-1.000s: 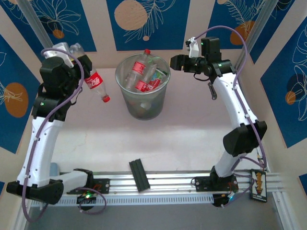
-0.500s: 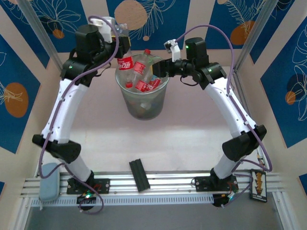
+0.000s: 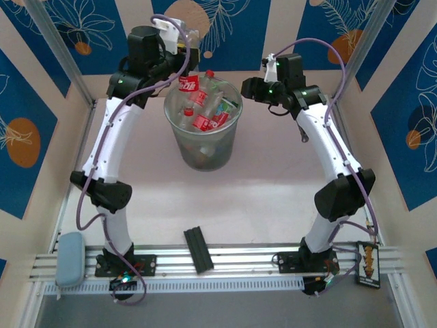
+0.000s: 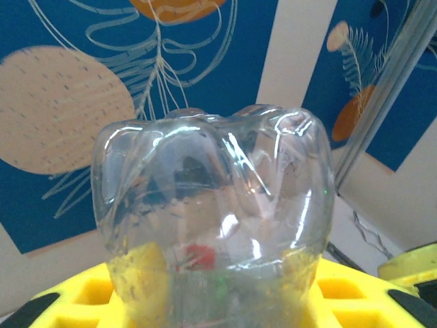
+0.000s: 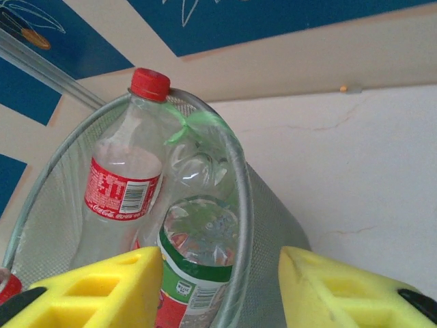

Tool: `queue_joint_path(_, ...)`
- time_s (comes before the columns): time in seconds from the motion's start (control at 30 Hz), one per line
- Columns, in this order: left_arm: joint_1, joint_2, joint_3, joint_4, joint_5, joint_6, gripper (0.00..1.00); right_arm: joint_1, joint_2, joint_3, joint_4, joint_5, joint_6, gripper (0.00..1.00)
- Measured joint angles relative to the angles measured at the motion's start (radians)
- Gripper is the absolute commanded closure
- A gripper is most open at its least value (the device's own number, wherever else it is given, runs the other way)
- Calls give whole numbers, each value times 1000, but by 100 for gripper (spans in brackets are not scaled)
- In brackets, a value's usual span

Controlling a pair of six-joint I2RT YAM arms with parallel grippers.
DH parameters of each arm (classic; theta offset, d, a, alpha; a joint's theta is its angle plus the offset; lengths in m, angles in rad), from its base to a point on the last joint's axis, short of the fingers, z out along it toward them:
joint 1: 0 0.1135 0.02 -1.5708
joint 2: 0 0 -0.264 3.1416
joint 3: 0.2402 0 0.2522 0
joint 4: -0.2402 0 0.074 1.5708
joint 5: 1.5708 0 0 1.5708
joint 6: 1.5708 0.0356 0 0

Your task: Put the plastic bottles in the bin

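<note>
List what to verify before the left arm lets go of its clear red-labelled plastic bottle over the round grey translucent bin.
1. Grip: the left gripper is closed on the clear red-labelled plastic bottle, with the bottle's base between the yellow fingers: ok.
2. Bottle over the mouth of the round grey translucent bin: it hangs cap down at the far left rim in the top view. Whether it is fully inside the rim: cannot tell.
3. Room in the bin: bottles are piled to the rim, and one tall red-capped bottle pokes above it: not ok.
4. Right gripper out of the way: it is open, empty and outside the right rim: ok.
</note>
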Motion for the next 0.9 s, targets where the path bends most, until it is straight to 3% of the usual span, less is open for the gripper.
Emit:
queue_joint_path(0.13,0,43,0,-34,34,35,86,0,30,-2,-1,-10,14,60)
queue_joint_path(0.43,0,133,19,-76,104,86,86,0,60,-3,-1,-50,20,66)
queue_joint_path(0.77,-2,185,45,-119,185,118,85,1,90,-3,3,-79,20,67)
queue_joint_path(0.9,-2,204,47,-142,216,121,80,1,107,-3,6,-82,24,68)
